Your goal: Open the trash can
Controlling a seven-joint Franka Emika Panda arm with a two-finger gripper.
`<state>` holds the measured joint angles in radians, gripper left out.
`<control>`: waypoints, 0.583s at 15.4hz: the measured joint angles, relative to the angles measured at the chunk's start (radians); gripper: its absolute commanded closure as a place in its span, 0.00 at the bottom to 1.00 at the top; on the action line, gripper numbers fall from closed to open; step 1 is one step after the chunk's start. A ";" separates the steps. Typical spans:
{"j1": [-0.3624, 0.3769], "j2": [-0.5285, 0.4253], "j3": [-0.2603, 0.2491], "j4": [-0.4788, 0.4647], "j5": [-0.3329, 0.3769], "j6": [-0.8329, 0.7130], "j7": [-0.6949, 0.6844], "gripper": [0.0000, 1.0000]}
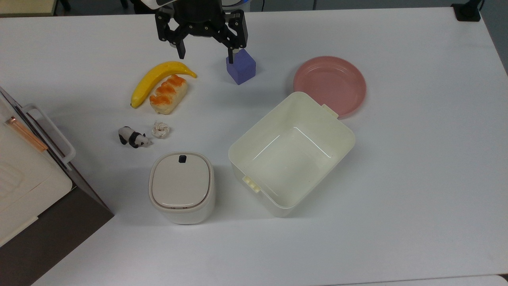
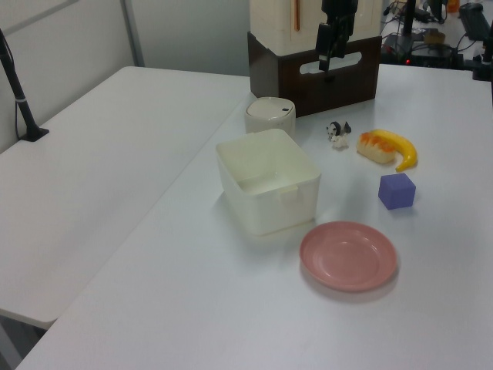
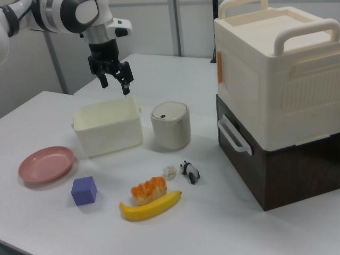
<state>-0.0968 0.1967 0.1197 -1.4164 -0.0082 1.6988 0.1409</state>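
The trash can (image 1: 182, 187) sits on the white bench (image 1: 416, 178) with its flat lid down, the little black button (image 1: 182, 159) at the rim on the far side in the top view, and the big lidless tub (image 1: 291, 153) just beside it on the top view's right. The gripper (image 1: 207, 51) is well apart from the can, up at the top view's upper edge with its jaws spread wide and nothing between them. The top view puts one fingertip over the purple cube (image 1: 241, 66), but the right view shows the gripper (image 3: 113, 82) hanging high above the tub (image 3: 108, 127), nowhere near touching anything. The banana (image 1: 158, 80), bread roll (image 1: 168, 94) and toy panda (image 1: 133, 137) lie between gripper and can.
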 measured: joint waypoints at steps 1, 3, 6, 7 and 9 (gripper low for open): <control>0.000 0.000 0.000 0.000 0.000 0.000 0.000 0.00; 0.000 0.000 -0.001 0.003 -0.001 -0.045 -0.036 0.00; -0.001 0.000 -0.001 0.010 -0.001 -0.049 -0.041 0.00; -0.001 0.000 -0.001 0.011 -0.001 -0.049 -0.041 0.00; -0.001 0.000 -0.001 0.011 -0.001 -0.049 -0.042 0.00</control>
<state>-0.0975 0.1965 0.1186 -1.4057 -0.0090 1.6501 0.0992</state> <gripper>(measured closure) 0.000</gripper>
